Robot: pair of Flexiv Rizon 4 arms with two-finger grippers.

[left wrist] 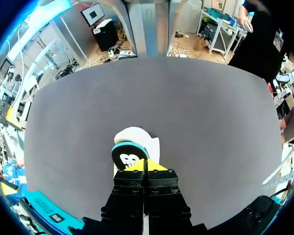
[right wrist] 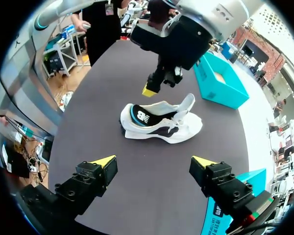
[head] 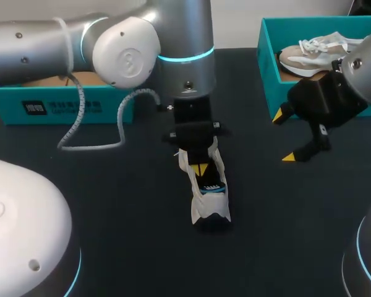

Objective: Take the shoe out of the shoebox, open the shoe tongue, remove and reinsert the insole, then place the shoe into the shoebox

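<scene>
The white shoe [head: 208, 197] is laid near the centre of the dark desk [head: 111, 216], heel toward 6 o'clock, with the black insole [right wrist: 139, 116] visible in its opening. The left jaws are positioned just above the shoe, closed together with nothing gripped. The right jaws are held open over the desk at 2 o'clock of the shoe, beside the teal shoebox [head: 267, 68], in which a second shoe [head: 312, 52] is contained.

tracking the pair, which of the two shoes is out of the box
The white and black shoe on the open table, under the left hand. The beige shoe lies inside the teal shoebox at the right.
</scene>
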